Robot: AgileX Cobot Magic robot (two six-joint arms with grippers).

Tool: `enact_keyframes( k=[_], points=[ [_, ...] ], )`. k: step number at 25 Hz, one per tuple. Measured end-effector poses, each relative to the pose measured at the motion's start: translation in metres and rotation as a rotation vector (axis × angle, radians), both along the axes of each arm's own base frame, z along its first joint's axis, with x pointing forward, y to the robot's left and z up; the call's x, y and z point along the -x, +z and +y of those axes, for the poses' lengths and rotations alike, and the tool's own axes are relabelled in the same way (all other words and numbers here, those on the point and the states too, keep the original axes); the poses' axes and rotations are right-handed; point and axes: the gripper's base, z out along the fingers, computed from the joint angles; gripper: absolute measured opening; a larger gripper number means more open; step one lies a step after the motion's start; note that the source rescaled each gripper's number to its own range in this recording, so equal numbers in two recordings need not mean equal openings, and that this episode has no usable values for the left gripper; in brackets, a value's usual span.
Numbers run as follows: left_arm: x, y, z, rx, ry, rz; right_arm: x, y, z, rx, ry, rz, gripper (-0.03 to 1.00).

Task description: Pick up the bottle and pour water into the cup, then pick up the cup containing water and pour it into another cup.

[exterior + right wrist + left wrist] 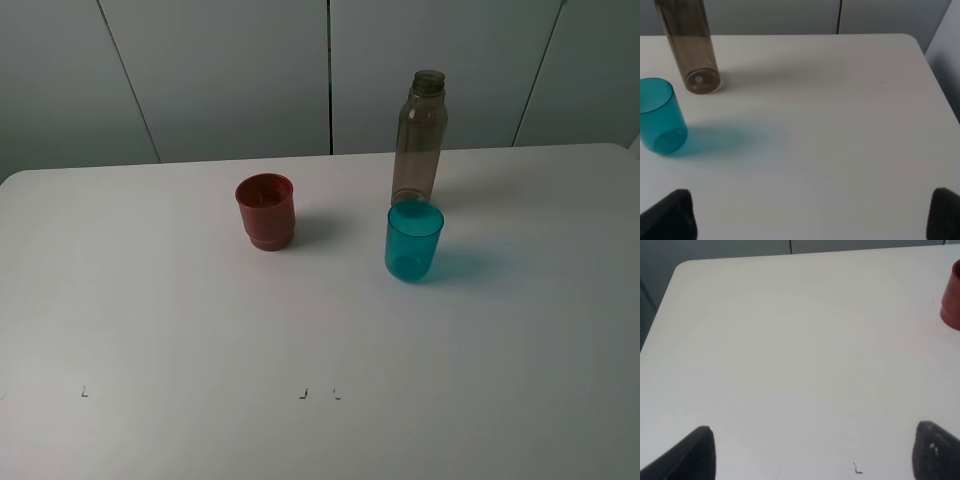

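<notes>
The smoky grey-brown bottle (418, 138) stands upright at the back of the white table (150, 300), uncapped. The teal tumbler (413, 240) stands upright just in front of it. The red cup (266, 211) stands upright to their left. Neither gripper shows in the exterior high view. In the left wrist view the left gripper (812, 452) is open and empty, with the red cup (952, 297) far ahead at the frame edge. In the right wrist view the right gripper (812, 215) is open and empty, with the tumbler (659, 116) and bottle (690, 47) ahead to one side.
Small dark marks (303, 394) lie on the table near its front edge. A grey panelled wall (230, 70) stands behind the table. The table's rounded back corners show in the left wrist view (682, 267) and the right wrist view (912, 39).
</notes>
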Motion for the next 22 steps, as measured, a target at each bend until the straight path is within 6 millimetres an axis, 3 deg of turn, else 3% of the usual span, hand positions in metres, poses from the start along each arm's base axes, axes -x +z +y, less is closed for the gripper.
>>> enact_keyframes(
  k=[22],
  points=[
    [0.0, 0.0, 0.0, 0.0, 0.0, 0.0, 0.0002, -0.0002, 0.0073, -0.017, 0.066, 0.002, 1.0]
  ],
)
